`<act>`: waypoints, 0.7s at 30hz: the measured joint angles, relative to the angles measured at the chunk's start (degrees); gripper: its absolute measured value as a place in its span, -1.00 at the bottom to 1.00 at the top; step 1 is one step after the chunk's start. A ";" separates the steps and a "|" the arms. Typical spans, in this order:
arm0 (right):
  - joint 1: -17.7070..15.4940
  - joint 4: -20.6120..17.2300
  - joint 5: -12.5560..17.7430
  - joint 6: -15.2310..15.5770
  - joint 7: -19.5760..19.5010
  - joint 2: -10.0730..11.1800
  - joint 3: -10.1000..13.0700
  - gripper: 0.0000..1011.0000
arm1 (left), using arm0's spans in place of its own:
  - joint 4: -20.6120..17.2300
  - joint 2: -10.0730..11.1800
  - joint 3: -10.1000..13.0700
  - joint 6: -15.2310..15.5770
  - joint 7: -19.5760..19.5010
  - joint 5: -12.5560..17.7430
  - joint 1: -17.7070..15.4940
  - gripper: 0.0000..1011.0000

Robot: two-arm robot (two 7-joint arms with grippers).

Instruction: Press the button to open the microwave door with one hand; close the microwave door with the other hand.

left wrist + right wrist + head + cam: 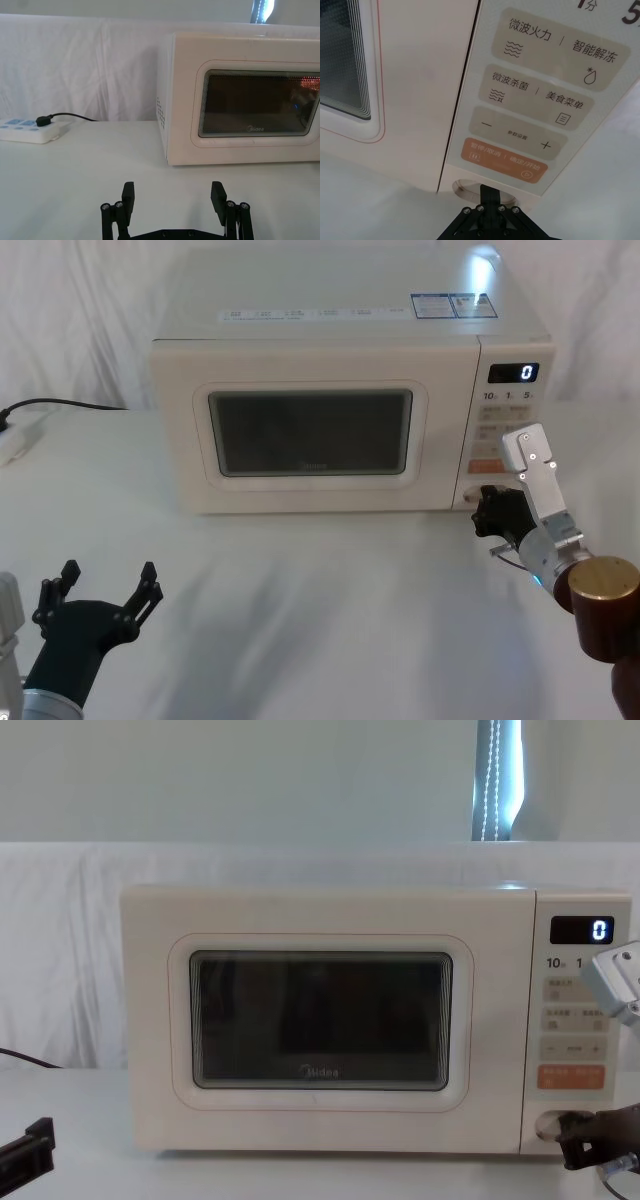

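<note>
Cream-white microwave door [312, 435] sits flush and closed at the centre of my head view. At lower right, my right gripper [489, 510] has its narrowed black tip against the button [470, 187] under the orange key [503, 166]. My left gripper [108, 592] waits lower left, fingers wide, holding nothing.

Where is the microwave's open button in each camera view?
Head view: the button sits at the control panel's bottom, the right gripper at it.
Chest view: the button is at lower right, under the orange key, with the gripper tip at it.
Right wrist view: the button is under the orange key, the shut fingertip on it.
Left wrist view: not in the picture.
Shared landmark: the door.
</note>
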 joint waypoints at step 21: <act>1.05 1.67 0.00 -0.08 -0.20 0.18 0.31 -1.00 | 0.00 0.00 0.00 0.00 0.00 0.00 0.00 0.98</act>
